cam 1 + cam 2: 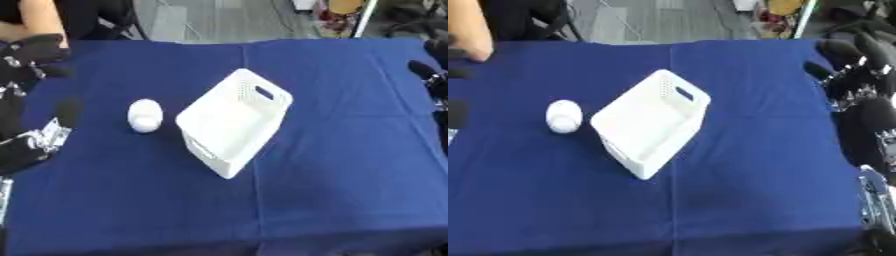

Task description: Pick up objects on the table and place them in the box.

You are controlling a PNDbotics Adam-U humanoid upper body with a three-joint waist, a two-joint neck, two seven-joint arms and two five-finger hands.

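Waiting on the blue worktop (332,190), a white ball-shaped object (144,115) lies just left of the empty white box (234,121). Left hand (35,62) hovers nearby, fingers relaxed; right hand (855,75) likewise open, at the far edge. Next, probably: reach, grasp the object.

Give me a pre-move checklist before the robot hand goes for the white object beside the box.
1. White rounded object lies on the blue tablecloth, left of the box, apart from it: ok.
2. White box sits upright, opening up, nothing seen inside: ok.
3. Path from left robot hand to the object has nothing in it: ok.
4. Left robot hand holds nothing: ok.
5. Right robot hand at the table's right edge, away from the box: ok.
6. Person's arm at the far left corner, not touching the task things: ok.
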